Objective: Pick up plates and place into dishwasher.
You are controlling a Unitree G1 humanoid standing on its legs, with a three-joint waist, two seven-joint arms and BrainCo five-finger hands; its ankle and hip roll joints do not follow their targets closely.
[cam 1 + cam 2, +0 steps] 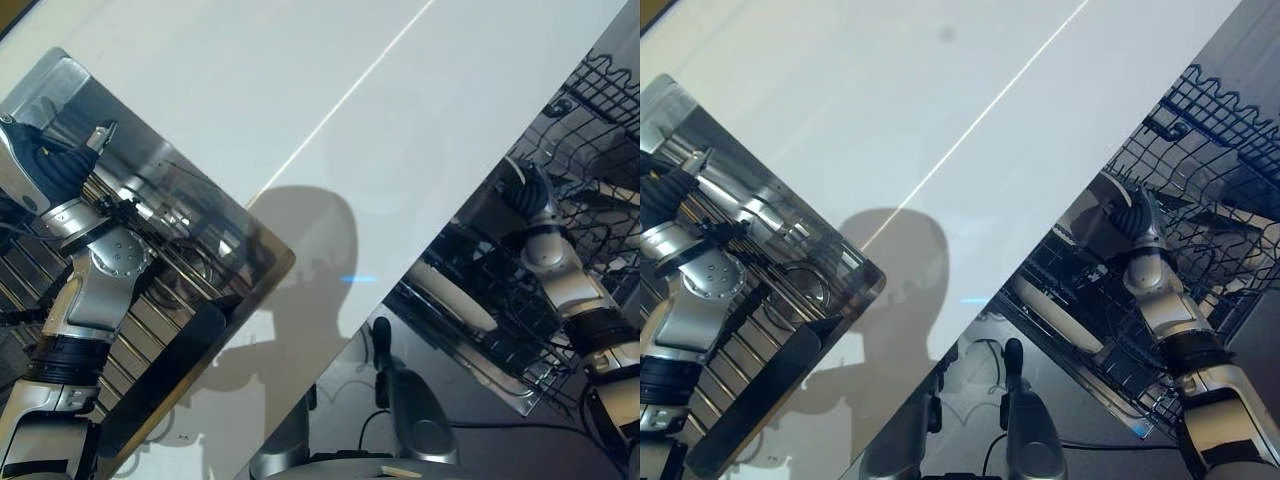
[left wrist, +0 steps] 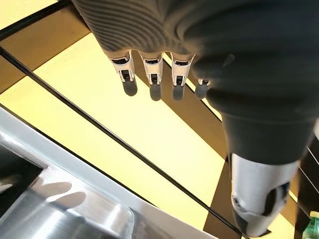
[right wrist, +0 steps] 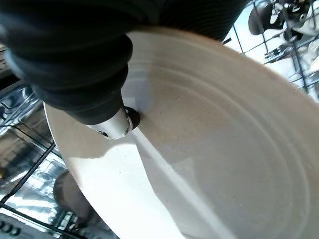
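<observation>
Plate-wise, the round off-white ceramic plate (image 3: pixel 214 164) with faint concentric rings is in the right hand (image 3: pixel 115 125), whose thumb is pressed on the plate's face near the rim, with the dark ribbed wrist cover right behind it, so it looks like a pinch on the edge, though the fingers on the far side of the plate are hidden. From the head cameras that same right hand (image 1: pixel 1137 222) is up inside the open dishwasher, reaching into the dark wire dish rack (image 1: pixel 1200 130), and a sliver of the plate's pale rim (image 1: pixel 516 172) peeks out just above the hand. Below and inward of the hand, another long pale dish (image 1: pixel 452 297) sits on edge lower down in the shiny steel tub of the dishwasher (image 1: pixel 500 385). Wire tines of the rack show past the plate's rim in the right wrist view too. Over on the other side, the left hand (image 2: pixel 152 79) holds nothing, fingers pointing upward in a relaxed row with the thumb apart, over the brushed steel sink, with a yellowish surface with dark bands (image 2: pixel 124 124) behind. In the head views the left hand (image 1: pixel 60 165) sits against a reflective steel sink with ribbed slats (image 1: pixel 170 290). Between the two hands runs a broad glossy white surface (image 1: pixel 330 110) with a thin bright line across it.
</observation>
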